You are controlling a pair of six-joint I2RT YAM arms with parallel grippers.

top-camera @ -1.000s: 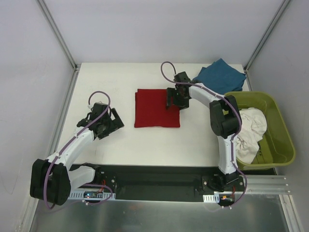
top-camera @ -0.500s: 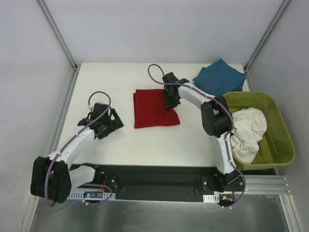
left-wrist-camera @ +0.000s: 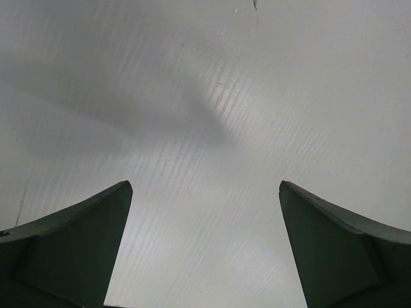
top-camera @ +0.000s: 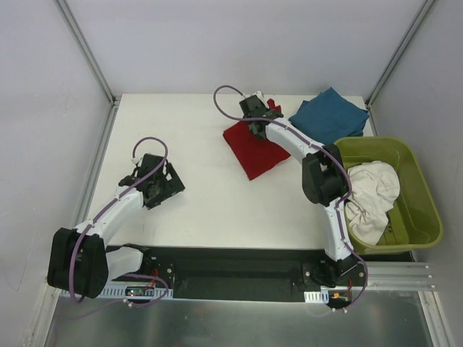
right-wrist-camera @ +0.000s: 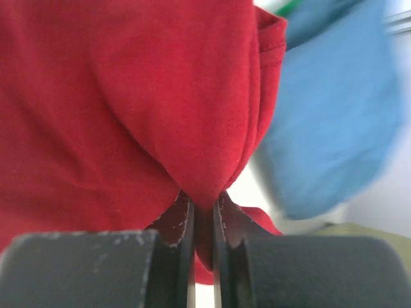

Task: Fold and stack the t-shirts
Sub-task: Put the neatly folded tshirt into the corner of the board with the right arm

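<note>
tool (right-wrist-camera: 203, 212) pinches red t-shirt (right-wrist-camera: 128, 96); teal t-shirt (right-wrist-camera: 327, 115) beside.

The red t-shirt (right-wrist-camera: 128, 96) is soft matt cloth, the tub (top-camera: 428, 211) glossy plastic, the table (top-camera: 210, 210) smooth, matt.

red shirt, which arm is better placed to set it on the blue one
Right. The right fingers are shut on the red shirt, close beside the folded blue shirt. The left fingers stand open over bare table, well off to the other side.
</note>
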